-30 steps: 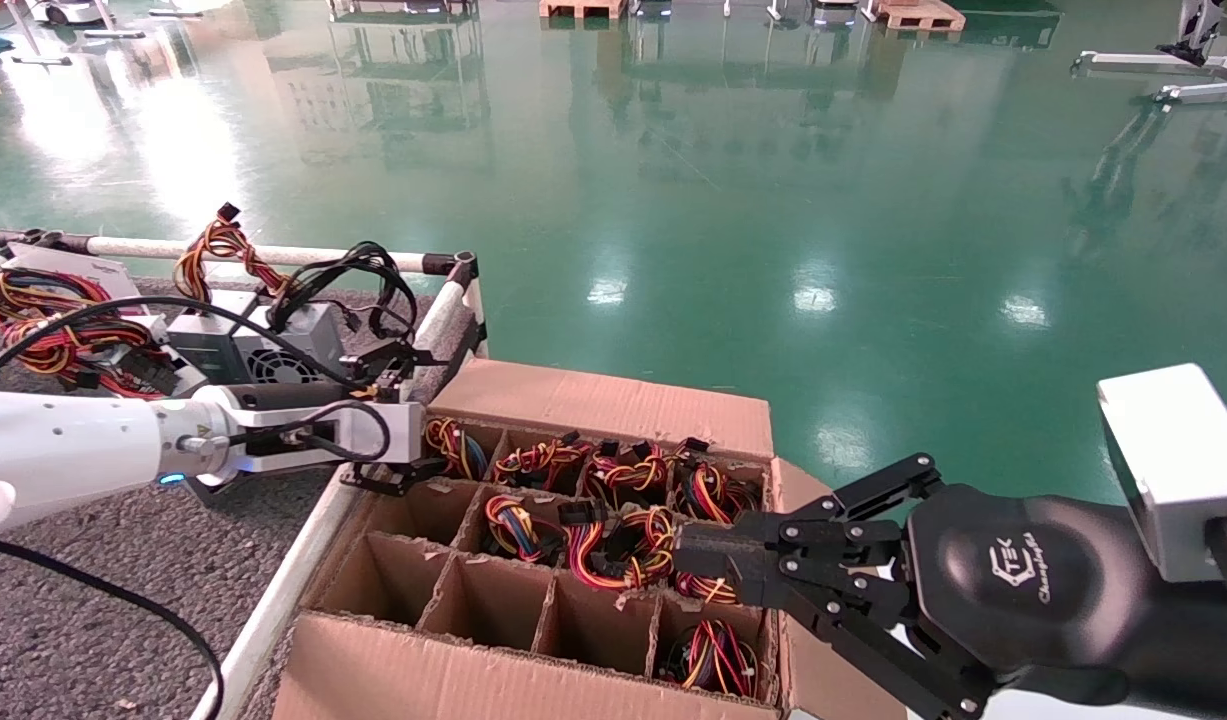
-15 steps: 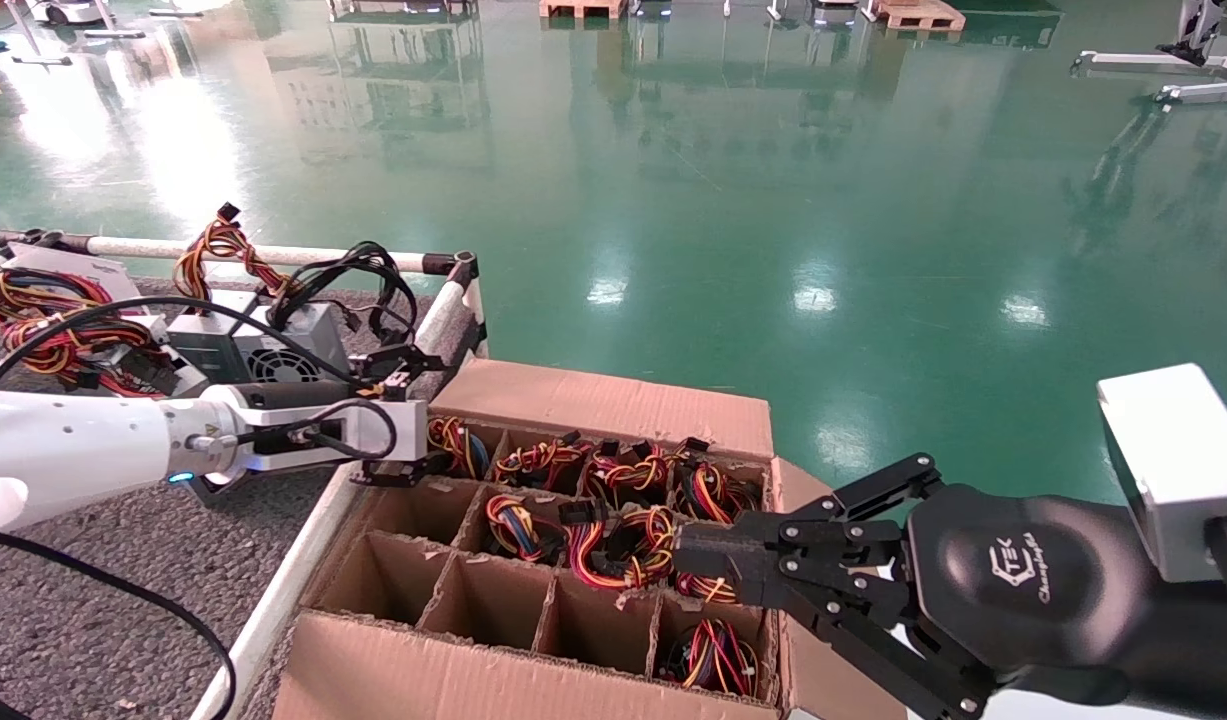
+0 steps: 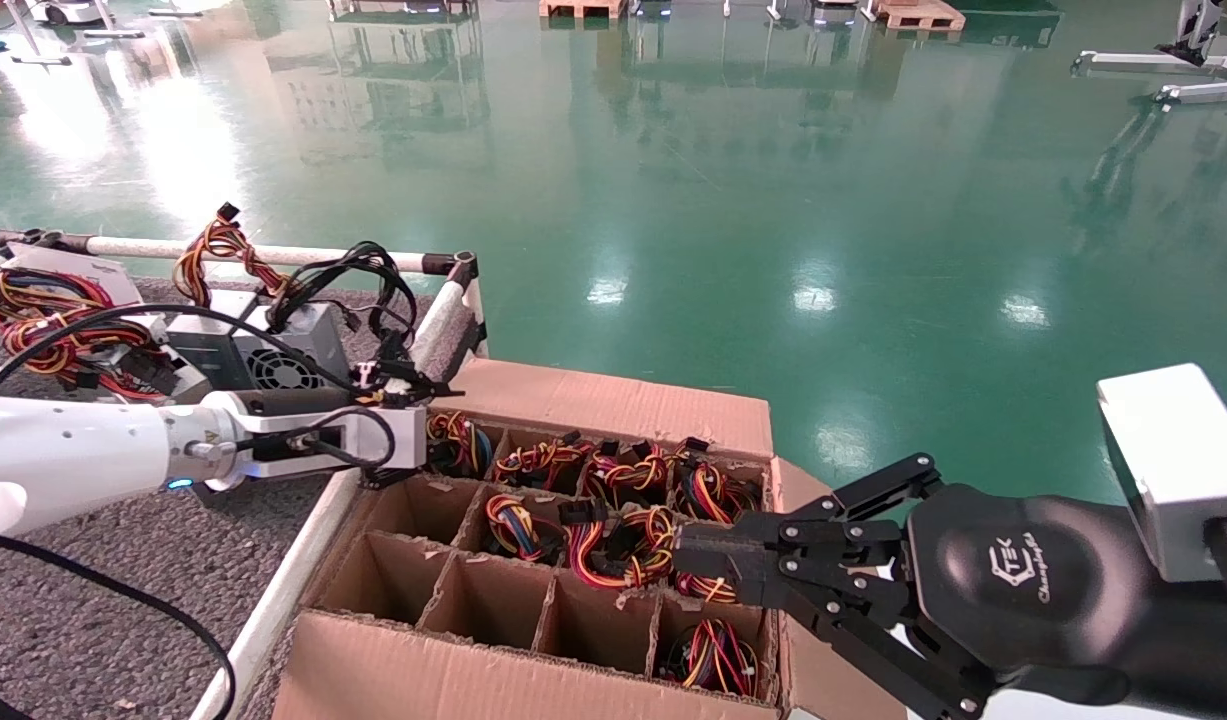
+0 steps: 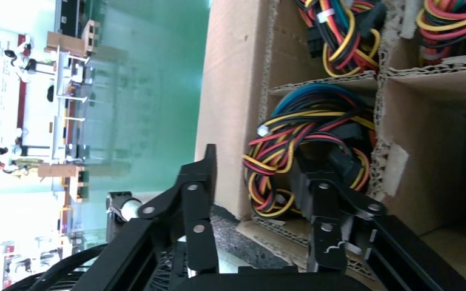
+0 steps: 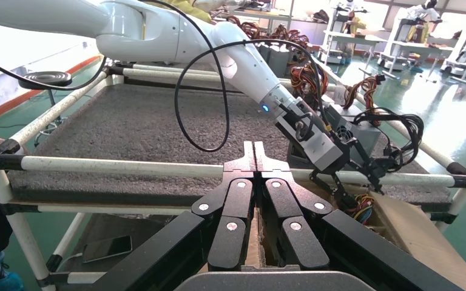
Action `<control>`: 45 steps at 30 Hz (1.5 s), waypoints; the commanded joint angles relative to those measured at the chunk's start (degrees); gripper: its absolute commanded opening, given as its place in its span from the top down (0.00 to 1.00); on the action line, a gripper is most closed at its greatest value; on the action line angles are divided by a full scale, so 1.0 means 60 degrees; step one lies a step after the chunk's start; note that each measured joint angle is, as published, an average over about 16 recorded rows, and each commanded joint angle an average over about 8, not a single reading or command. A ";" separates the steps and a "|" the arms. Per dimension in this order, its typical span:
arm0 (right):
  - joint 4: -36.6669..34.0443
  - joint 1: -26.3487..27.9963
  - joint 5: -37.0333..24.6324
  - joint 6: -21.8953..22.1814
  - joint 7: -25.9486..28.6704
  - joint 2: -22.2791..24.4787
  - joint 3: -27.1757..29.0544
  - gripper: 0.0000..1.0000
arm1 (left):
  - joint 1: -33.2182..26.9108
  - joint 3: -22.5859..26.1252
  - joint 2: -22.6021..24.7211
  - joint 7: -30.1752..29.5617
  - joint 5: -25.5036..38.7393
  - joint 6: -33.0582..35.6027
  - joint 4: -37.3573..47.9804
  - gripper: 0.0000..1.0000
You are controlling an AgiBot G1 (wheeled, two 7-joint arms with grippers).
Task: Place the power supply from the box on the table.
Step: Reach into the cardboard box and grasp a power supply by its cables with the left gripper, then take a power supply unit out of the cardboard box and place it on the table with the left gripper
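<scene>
Head view: the left tool reaches from the surface over the white rail to the far left corner cell of the box. Its fingers are spread wide, one up above the box's far-left flap corner, the other down at the cell's edge. The left wrist view shows the same: one finger outside the cardboard wall, the other inside the cell, touching or just over the wire bundle of red, yellow, black and blue leads. Nothing is pinched between them. The supply sits in that corner cell; only its wires show, the metal body hidden below them. More wire bundles fill the other far-row cells, two middle-row cells and the near right cell; the left cells of the middle and near rows show bare cardboard.

The right tool is parked at the box's right wall, its fingers pressed together over the cells with nothing between them, as the right wrist view shows.

On the surface beyond the left arm lie a grey fan unit with black cables and another unit under red-yellow wires.
</scene>
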 commanded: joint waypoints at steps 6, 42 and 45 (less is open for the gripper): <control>0.0000 0.0000 0.0000 0.0000 0.0000 0.0000 0.0000 1.00 | 0.0016 0.0101 -0.0018 -0.0008 -0.0014 0.0120 0.0065 1.00; 0.0000 0.0000 0.0000 0.0000 0.0000 0.0000 0.0000 1.00 | -0.1773 0.0694 -0.2936 -0.1063 -0.2893 0.3329 -0.1628 1.00; 0.0000 0.0000 0.0000 0.0000 0.0000 0.0000 0.0000 1.00 | -0.2050 0.0521 -0.3283 -0.1111 -0.3185 0.3598 -0.1843 1.00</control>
